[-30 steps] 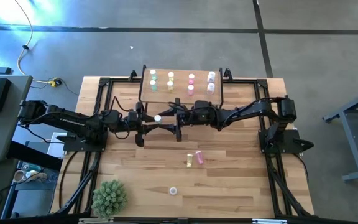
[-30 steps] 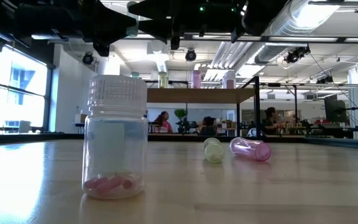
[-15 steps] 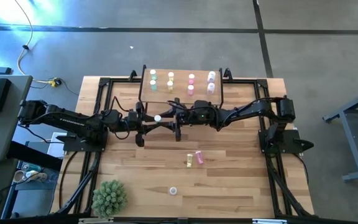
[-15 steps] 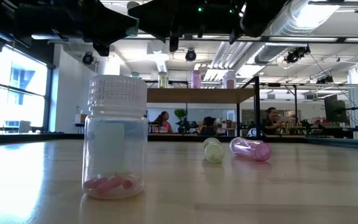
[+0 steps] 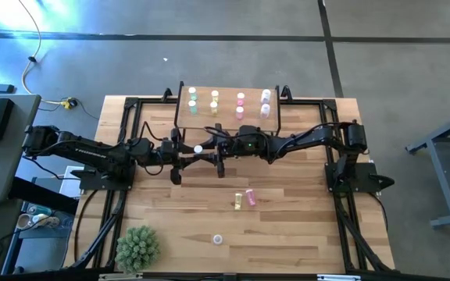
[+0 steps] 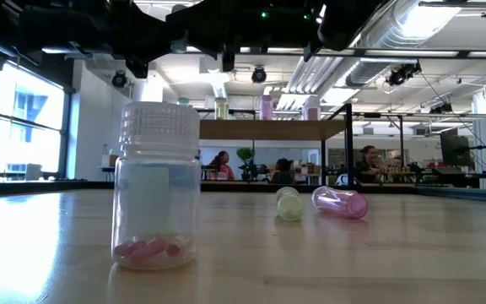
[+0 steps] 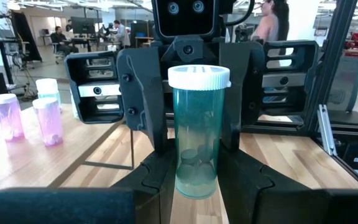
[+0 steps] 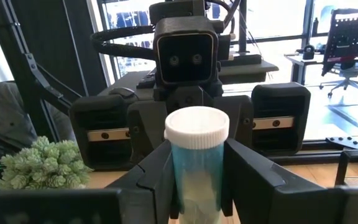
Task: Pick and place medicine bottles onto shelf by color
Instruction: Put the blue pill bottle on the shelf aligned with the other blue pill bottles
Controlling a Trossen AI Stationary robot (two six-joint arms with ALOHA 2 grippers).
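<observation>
Teal bottle [image 7: 197, 134] upright between both arms' jaws.

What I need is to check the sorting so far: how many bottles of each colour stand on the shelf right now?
Green bottles: 2
Yellow bottles: 2
Pink bottles: 2
Lavender-white bottles: 2
Total on the shelf: 8
</observation>
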